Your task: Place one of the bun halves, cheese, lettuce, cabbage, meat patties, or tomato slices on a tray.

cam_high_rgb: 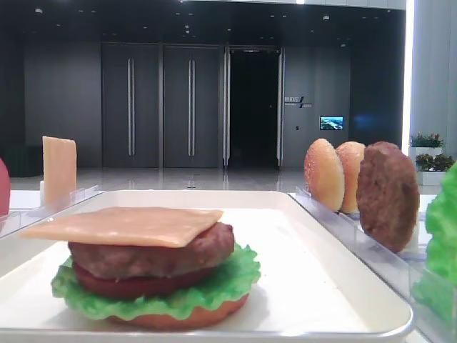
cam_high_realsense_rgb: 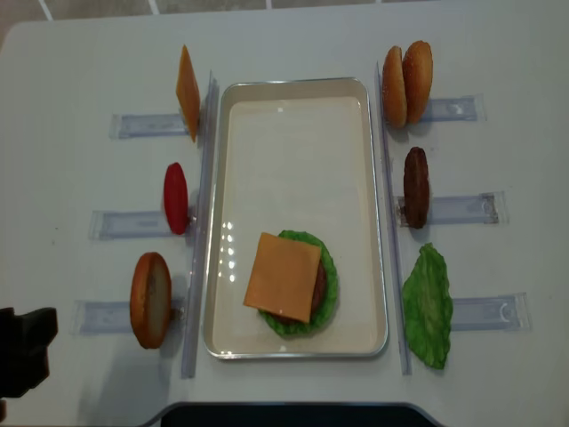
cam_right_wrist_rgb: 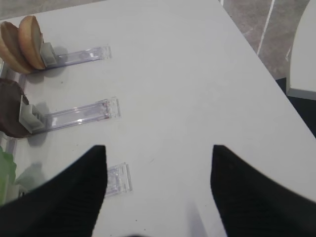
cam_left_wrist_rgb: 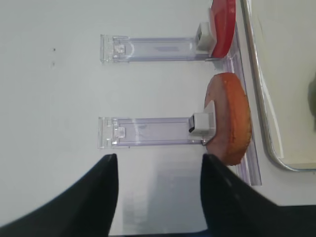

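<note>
On the white tray [cam_high_realsense_rgb: 293,107] lies a stack, with a cheese [cam_high_realsense_rgb: 283,277] slice on top of a meat patty [cam_high_rgb: 153,257], a tomato slice [cam_high_rgb: 136,286], lettuce [cam_high_rgb: 214,289] and a bun half [cam_high_rgb: 189,318]. Left of the tray, a second cheese slice [cam_high_realsense_rgb: 188,92], a tomato slice [cam_high_realsense_rgb: 176,197] and a bun half [cam_high_realsense_rgb: 151,300] stand in clear racks. My left gripper [cam_left_wrist_rgb: 158,158] hangs open and empty beside that bun half [cam_left_wrist_rgb: 229,118], at the table's near left corner [cam_high_realsense_rgb: 22,351]. My right gripper [cam_right_wrist_rgb: 159,148] is open and empty over bare table.
Right of the tray, clear racks hold two bun halves [cam_high_realsense_rgb: 407,83], a patty [cam_high_realsense_rgb: 415,187] and a lettuce leaf [cam_high_realsense_rgb: 428,305]. Long clear rails [cam_high_realsense_rgb: 200,222] run along both tray sides. The table's front edge is close to the left gripper.
</note>
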### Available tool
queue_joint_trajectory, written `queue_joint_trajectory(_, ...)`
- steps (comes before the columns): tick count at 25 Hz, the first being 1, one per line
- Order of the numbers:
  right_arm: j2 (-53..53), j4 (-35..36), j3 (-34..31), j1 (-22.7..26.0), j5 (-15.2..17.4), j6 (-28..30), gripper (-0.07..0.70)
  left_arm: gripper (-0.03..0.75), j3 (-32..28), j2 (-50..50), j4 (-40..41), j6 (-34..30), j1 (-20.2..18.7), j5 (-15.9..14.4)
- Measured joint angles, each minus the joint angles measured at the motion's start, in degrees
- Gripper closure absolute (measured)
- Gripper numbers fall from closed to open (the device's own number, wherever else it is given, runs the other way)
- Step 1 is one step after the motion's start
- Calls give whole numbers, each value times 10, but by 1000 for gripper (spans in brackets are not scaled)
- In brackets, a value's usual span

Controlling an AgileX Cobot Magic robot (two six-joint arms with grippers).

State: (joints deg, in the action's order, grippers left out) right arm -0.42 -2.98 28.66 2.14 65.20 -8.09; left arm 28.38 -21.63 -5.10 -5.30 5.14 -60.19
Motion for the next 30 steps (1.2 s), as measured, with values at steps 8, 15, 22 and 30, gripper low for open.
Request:
queue_joint_trajectory(8,0,0,0,0,0,0,171,304,-6,68,0,7,0,-18)
queue_joint_trajectory(15,0,0,0,0,0,0,171,306,-7,167,1,11,0,-21)
queue_joint_trajectory(22,0,0,0,0,0,0,171,307,-12,224,1,11,0,-34)
queue_joint_trajectory(30,0,0,0,0,0,0,171,307,-12,226,1,11,0,-34)
